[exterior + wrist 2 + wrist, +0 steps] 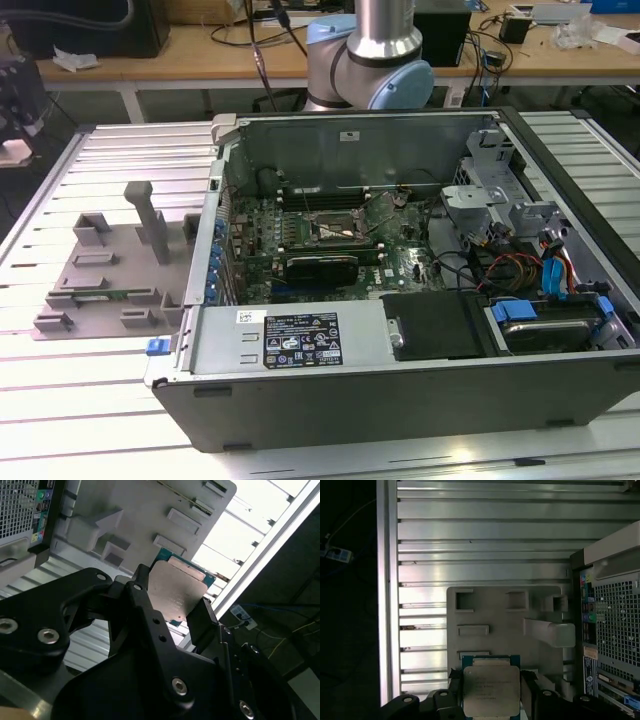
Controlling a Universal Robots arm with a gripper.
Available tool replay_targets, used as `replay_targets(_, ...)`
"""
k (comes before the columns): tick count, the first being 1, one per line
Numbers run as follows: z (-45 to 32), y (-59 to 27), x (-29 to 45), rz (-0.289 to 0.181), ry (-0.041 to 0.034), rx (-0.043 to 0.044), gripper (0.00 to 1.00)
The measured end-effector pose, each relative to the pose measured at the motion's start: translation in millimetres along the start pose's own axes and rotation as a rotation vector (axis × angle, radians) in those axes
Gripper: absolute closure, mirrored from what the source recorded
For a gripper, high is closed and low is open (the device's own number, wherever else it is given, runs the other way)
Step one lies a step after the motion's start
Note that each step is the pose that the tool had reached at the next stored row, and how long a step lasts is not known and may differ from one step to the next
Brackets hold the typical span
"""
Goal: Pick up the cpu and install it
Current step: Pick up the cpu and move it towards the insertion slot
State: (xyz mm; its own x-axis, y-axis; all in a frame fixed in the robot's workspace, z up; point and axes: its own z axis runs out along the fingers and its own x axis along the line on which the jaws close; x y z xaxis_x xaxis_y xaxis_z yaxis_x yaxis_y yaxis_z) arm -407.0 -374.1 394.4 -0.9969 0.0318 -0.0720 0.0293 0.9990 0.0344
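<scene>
The cpu (pixel 491 691) sits between fingers (pixel 202 622), over fixture (pixel 495 615).

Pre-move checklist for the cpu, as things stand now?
1. Small flat silver-topped square cpu clamped in the black tool: ok, in both wrist views.
2. Cpu clear of the grey plastic fixture: ok, it looks well above it.
3. Grey metal computer case open on its side: ok.
4. Dark metal-framed motherboard socket empty and unlatched: cannot tell.
5. Cpu corner orientation: cannot tell.
</scene>
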Motion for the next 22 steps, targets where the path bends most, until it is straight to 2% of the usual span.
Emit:
replay_targets(5, -14.4, 1.1, -1.0, 0.001, -0.0039, 0.0002, 0.45)
replay_targets(10, -15.4, 1.1, -1.1, 0.001, -0.0045, 0.0004, 0.45)
replay_targets(13, -15.3, 1.2, -3.5, 0.001, -0.0045, 0.0004, 0.45)
replay_targets(17, -14.5, 1.5, -12.5, 0.001, -0.0046, 0.0003, 0.45)
replay_targets(18, -14.2, 1.6, -18.5, 0.001, -0.0044, 0.0004, 0.45)
replay_targets(22, -13.3, 1.9, -29.3, 0.001, -0.0046, 0.0003, 0.45)
